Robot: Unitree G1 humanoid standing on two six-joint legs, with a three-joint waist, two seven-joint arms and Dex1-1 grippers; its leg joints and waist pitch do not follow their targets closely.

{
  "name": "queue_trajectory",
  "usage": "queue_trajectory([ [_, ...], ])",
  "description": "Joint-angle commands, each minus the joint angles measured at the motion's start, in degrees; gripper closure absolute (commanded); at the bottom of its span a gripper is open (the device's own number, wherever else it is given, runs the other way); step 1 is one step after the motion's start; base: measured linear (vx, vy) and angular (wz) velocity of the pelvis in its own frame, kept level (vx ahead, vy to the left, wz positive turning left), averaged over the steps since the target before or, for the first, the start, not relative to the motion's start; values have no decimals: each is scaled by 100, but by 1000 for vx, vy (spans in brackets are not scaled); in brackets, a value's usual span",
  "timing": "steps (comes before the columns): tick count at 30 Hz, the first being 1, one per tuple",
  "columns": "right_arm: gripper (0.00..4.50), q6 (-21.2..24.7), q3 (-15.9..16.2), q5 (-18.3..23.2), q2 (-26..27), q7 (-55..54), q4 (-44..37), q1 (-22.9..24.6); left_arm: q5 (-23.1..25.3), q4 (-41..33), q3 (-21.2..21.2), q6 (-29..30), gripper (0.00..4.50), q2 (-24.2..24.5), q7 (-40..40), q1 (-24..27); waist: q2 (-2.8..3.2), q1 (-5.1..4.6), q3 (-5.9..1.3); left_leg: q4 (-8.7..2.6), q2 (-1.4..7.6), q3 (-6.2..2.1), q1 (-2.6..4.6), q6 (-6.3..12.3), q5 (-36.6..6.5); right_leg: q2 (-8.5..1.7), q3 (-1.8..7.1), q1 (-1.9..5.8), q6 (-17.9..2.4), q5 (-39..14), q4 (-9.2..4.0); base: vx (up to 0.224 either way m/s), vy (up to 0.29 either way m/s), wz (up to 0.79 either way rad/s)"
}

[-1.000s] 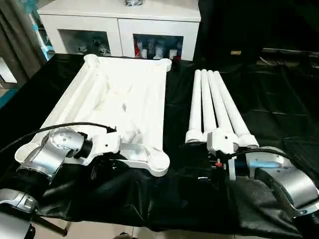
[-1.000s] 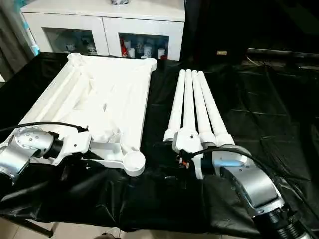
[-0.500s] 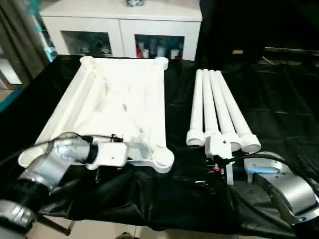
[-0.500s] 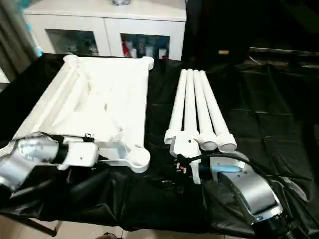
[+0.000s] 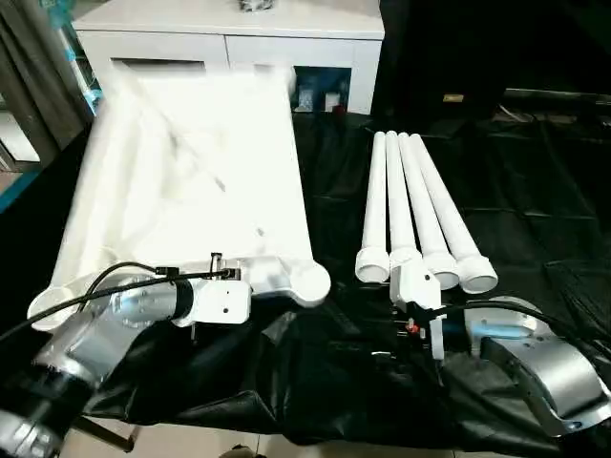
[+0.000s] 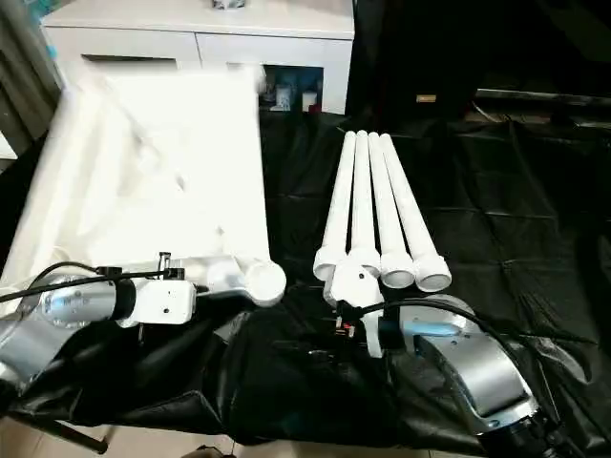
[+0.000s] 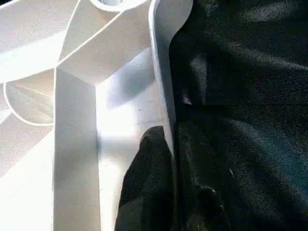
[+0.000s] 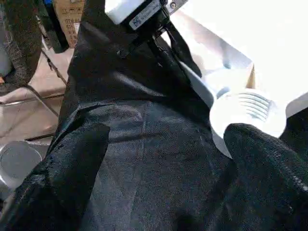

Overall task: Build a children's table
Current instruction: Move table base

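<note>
The children's table lies in parts on a black cloth. Its white top (image 5: 191, 162) is underside up and tilted, the far edge raised in front of the cabinet. My left gripper (image 7: 173, 163) is shut on the top's near rim (image 7: 161, 72), one black finger on each side of the thin wall. A round corner socket (image 5: 307, 280) sits just right of that grip. Several white tubular legs (image 5: 410, 200) lie side by side to the right. My right gripper (image 8: 163, 139) stands wide open at the legs' near ends, pointing toward the threaded socket (image 8: 248, 113), with nothing held.
A white glass-door cabinet (image 5: 239, 29) stands behind the table top. The black cloth (image 5: 535, 191) covers the whole work surface and bunches in folds near the front edge. Dark equipment sits at the back right.
The table top's far edge has risen, so it now stands tilted in front of the cabinet. My left gripper has turned, staying at the near rim. The right arm has barely moved.
</note>
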Motion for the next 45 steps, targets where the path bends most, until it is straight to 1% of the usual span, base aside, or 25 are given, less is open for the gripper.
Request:
queue_trajectory([
  [1, 21, -97, 39, -24, -13, -26, -78, -83, 243, -97, 34, 97, 446, 83, 83, 85, 18, 7, -293, -536, 434, -206, 108, 146, -1224, -532, 310, 155, -1383, -377, -480, 0, 0, 0],
  [3, 21, -109, 21, -32, -11, -32, -64, -91, 149, -158, 42, 206, 446, 82, 9, 137, 16, 7, -288, -539, 429, -200, 115, 122, -1313, -534, 315, 149, -1366, -473, -491, 0, 0, 0],
  [4, 21, -110, 18, -34, -11, -33, -61, -91, 119, -183, 51, 244, 446, 77, -11, 149, 49, 6, -284, -548, 429, -207, 116, 86, -1382, -533, 315, 144, -1360, -539, -500, 0, 0, 0],
  [6, 21, -117, -9, -43, -16, -34, -51, -90, -61, -372, 118, 525, 446, 33, -120, 227, 33, -2, -294, -548, 426, -208, 109, 65, -1349, -538, 318, 158, -1374, -468, -489, 0, 0, 0],
  [11, 21, -121, -74, -64, -17, -33, -40, -80, -479, -755, 238, 1221, 446, -71, -398, 337, 46, 3, -320, -525, 420, -185, 110, 191, -1012, -529, 311, 177, -1479, 44, -455, 0, 0, 0],
  [12, 21, -126, -86, -66, -19, -42, -37, -83, -564, -822, 254, 1330, 446, -100, -455, 348, 68, 13, -322, -521, 419, -189, 113, 206, -966, -528, 305, 174, -1492, 109, -449, 0, 0, 0],
  [13, 21, -130, -90, -66, -20, -45, -34, -84, -600, -864, 261, 1400, 446, -112, -482, 356, 50, 10, -326, -517, 414, -183, 104, 243, -905, -522, 301, 186, -1504, 212, -450, 0, 0, 0],
  [17, 21, -159, -92, -111, 23, -129, 14, -123, -953, -1203, 285, 1953, 446, -239, -703, 435, 51, 26, -340, -504, 417, -179, 108, 347, -683, -518, 286, 192, -1554, 474, -429, 0, 0, 0],
  [19, 21, -171, -76, -137, 58, -162, 31, -135, -953, -1270, 247, 1942, 446, -317, -634, 414, 30, 23, -341, -497, 418, -171, 104, 410, -594, -515, 282, 199, -1576, 618, -426, 0, 0, 0],
  [21, 21, -161, -72, -123, 81, -164, 27, -131, -849, -1200, 206, 1805, 446, -355, -513, 380, 36, 33, -343, -493, 420, -172, 103, 455, -572, -518, 280, 201, -1563, 624, -424, 0, 0, 0],
  [23, 21, -156, -71, -120, 96, -173, 15, -126, -651, -1054, 186, 1740, 446, -396, -254, 305, 14, 35, -325, -503, 425, -169, 103, 456, -665, -519, 284, 201, -1519, 477, -449, 0, 0, 0],
  [25, 21, -146, -69, -115, 105, -191, -7, -115, -676, -1025, 204, 1777, 446, -368, -269, 306, 40, 52, -317, -514, 431, -176, 111, 404, -770, -523, 282, 193, -1481, 250, -461, 0, 0, 0],
  [26, 21, -141, -69, -115, 110, -204, -18, -110, -737, -1032, 226, 1834, 415, -350, -318, 322, 30, 49, -313, -524, 429, -176, 108, 357, -823, -519, 284, 195, -1461, 147, -469, 0, 0, 0],
  [27, 21, -139, -78, -116, 113, -221, -23, -109, -789, -1047, 264, 1837, 415, -340, -329, 338, 31, 50, -314, -528, 430, -177, 112, 338, -842, -518, 283, 194, -1452, 114, -470, 0, 0, 0],
  [28, 21, -119, -92, -105, 115, -245, -31, -109, -897, -1124, 320, 1937, 395, -325, -398, 375, 38, 44, -309, -532, 429, -178, 116, 306, -869, -515, 287, 185, -1440, 77, -475, 0, 0, 0],
  [30, 21, -103, -115, -81, 117, -265, -41, -109, -977, -1235, 380, 2053, 395, -279, -474, 426, 41, 35, -321, -523, 424, -177, 111, 291, -811, -520, 289, 196, -1461, 210, -457, 0, 0, 0],
  [31, 21, -70, -152, -35, 126, -289, -66, -105, -997, -1312, 435, 2076, 368, -183, -524, 484, 26, 19, -312, -525, 424, -180, 98, 325, -758, -516, 287, 198, -1465, 324, -455, 0, 0, 0],
  [34, 21, 20, -276, 93, 220, -395, -116, -128, -1091, -1309, 621, 1955, 351, 18, -576, 569, 21, -7, -309, -517, 406, -176, 87, 406, -685, -513, 281, 202, -1455, 387, -451, 0, 0, 0],
  [36, 0, 62, -328, 137, 289, -481, -132, -159, -1244, -1384, 724, 1939, 335, 116, -692, 637, 27, -24, -309, -519, 402, -174, 94, 406, -689, -504, 278, 194, -1460, 349, -450, 0, 0, 0],
  [37, 0, 141, -386, 171, 372, -605, -110, -211, -1437, -1529, 808, 2013, 322, 144, -821, 707, 21, -31, -298, -529, 407, -173, 107, 401, -707, -507, 282, 187, -1480, 277, -460, 0, 0, 0],
  [39, 0, 747, -645, 307, 722, -1239, 90, -476, -2015, -2013, 1047, 2445, 310, 160, -1136, 895, 20, -53, -296, -541, 401, -169, 111, 352, -649, -503, 275, 183, -1575, 231, -438, 0, 0, 0],
  [40, 0, 871, -738, 303, 877, -1494, 218, -616, -2168, -2167, 1130, 2552, 310, 154, -1184, 938, 42, -61, -289, -545, 407, -167, 125, 323, -681, -489, 276, 148, -1611, 129, -447, 0, 0, 0],
  [41, 0, 879, -745, 302, 889, -1513, 228, -626, -2180, -2179, 1136, 2560, 310, 154, -1187, 941, 43, -65, -289, -548, 402, -165, 133, 277, -682, -482, 270, 145, -1627, 96, -443, 0, 0, 0],
  [44, 0, 1173, -1007, 260, 1386, -2246, 738, -1144, -2578, -2481, 1361, 2732, 310, -10, -1078, 962, 40, -80, -271, -559, 391, -140, 148, 125, -774, -469, 287, 126, -1565, -59, -441, 0, 0, 0],
  [45, 0, 1325, -1137, 229, 1642, -2628, 1092, -1464, -2715, -2539, 1438, 2827, 310, -133, -985, 907, 12, -96, -274, -554, 378, -126, 150, 66, -727, -462, 293, 118, -1562, -59, -441, 0, 0, 0],
])
